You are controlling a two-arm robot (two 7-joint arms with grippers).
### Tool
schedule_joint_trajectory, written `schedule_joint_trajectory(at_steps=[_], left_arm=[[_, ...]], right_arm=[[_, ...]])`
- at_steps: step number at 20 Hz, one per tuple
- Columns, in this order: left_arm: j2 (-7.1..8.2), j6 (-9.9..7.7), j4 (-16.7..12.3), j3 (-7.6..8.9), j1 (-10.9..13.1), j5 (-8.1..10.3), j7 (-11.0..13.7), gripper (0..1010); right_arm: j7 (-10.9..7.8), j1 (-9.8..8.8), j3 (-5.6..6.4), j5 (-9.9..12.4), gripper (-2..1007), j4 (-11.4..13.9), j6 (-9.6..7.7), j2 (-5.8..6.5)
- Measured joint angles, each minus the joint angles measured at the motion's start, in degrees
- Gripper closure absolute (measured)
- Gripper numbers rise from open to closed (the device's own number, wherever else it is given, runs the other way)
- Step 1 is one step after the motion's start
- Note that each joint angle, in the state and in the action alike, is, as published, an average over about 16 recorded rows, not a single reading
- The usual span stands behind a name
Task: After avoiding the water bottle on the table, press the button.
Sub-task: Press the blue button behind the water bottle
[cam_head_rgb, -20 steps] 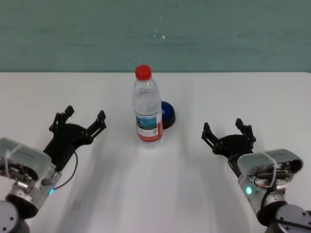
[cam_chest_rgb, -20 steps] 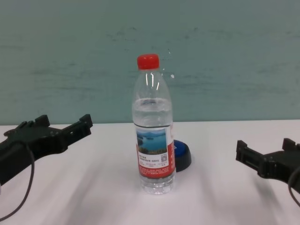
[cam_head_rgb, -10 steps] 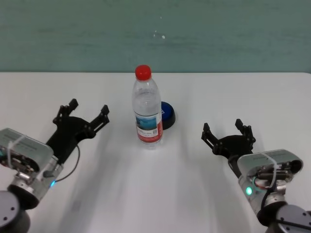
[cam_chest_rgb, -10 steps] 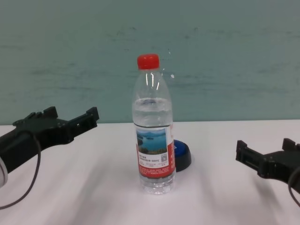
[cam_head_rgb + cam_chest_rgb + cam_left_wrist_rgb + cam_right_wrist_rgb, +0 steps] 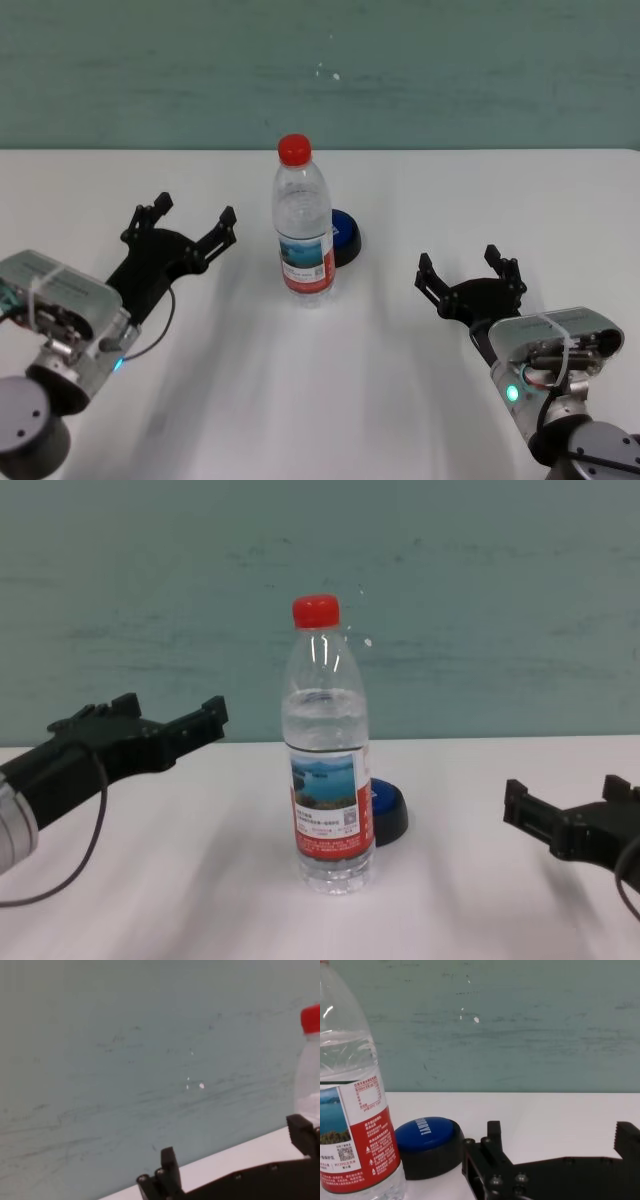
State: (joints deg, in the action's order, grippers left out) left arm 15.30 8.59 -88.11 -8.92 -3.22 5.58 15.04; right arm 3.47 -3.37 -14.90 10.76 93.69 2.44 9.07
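The water bottle point(image 5: 303, 240) stands upright at the middle of the white table point(image 5: 320, 400), with its red cap on. The blue button point(image 5: 347, 236) sits just behind it to the right, partly hidden by it. My left gripper point(image 5: 190, 215) is open and empty, left of the bottle and apart from it. My right gripper point(image 5: 462, 262) is open and empty, right of the bottle and nearer than the button. The chest view shows the bottle point(image 5: 328, 780), the button point(image 5: 388, 813) and both grippers point(image 5: 170, 710) point(image 5: 563, 792). The right wrist view shows the button point(image 5: 427, 1135) beside the bottle point(image 5: 355, 1110).
A teal wall point(image 5: 320, 70) runs behind the table's far edge. In the left wrist view the bottle's red cap point(image 5: 312, 1017) shows past my left gripper point(image 5: 235, 1150), with the wall behind.
My left gripper has moved forward and to the right, closer to the bottle, still open. The right arm, the bottle and the button have not moved.
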Motion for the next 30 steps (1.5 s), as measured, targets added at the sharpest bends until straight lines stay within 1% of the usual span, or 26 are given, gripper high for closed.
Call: schedule_joint_trajectory(at_steps=[11,30], left_arm=[[-0.04,-0.07,1.09,-1.09,-1.75,-0.85,-0.14,0],[-0.21,-0.34,3.31,-2.28,-3.73,-1.94,-0.05,0]], right_arm=[[0.00,0.00,0.00,0.00,1,0.00,0.00,0.00],[0.00,0.00,0.00,0.00,1,0.00,0.00,0.00]])
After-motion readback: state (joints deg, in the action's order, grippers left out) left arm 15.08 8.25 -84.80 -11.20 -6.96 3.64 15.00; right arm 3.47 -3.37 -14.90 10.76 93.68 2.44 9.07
